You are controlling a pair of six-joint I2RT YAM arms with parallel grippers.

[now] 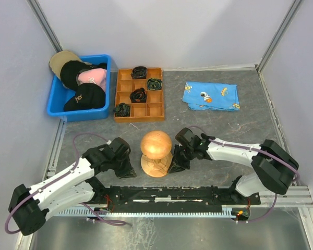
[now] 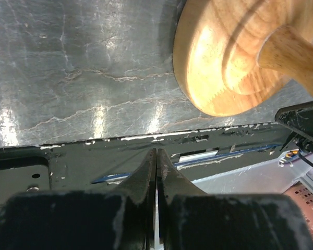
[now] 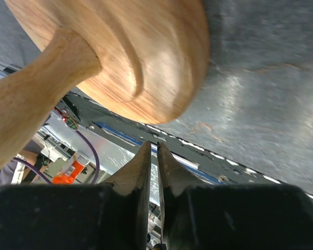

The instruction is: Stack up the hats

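- Opening step, seemingly: four hats (image 1: pixel 83 86) heaped in the blue bin (image 1: pixel 88 115) at far left, none on the wooden stand (image 1: pixel 156 148)
- Clenched on nothing at the left gripper (image 2: pixel 156 152); all but closed, also empty, at the right gripper (image 3: pixel 152 146)
- Next, probably: opening the left jaws, closing in on the wooden stand with both grippers

- Left arm (image 1: pixel 57 185) reaches low and forward, left gripper (image 2: pixel 156 152) tipped downward, jaws pressed together, empty
- Right arm (image 1: pixel 235 151) bends inward, right gripper (image 3: pixel 152 146) low, jaws nearly touching, empty
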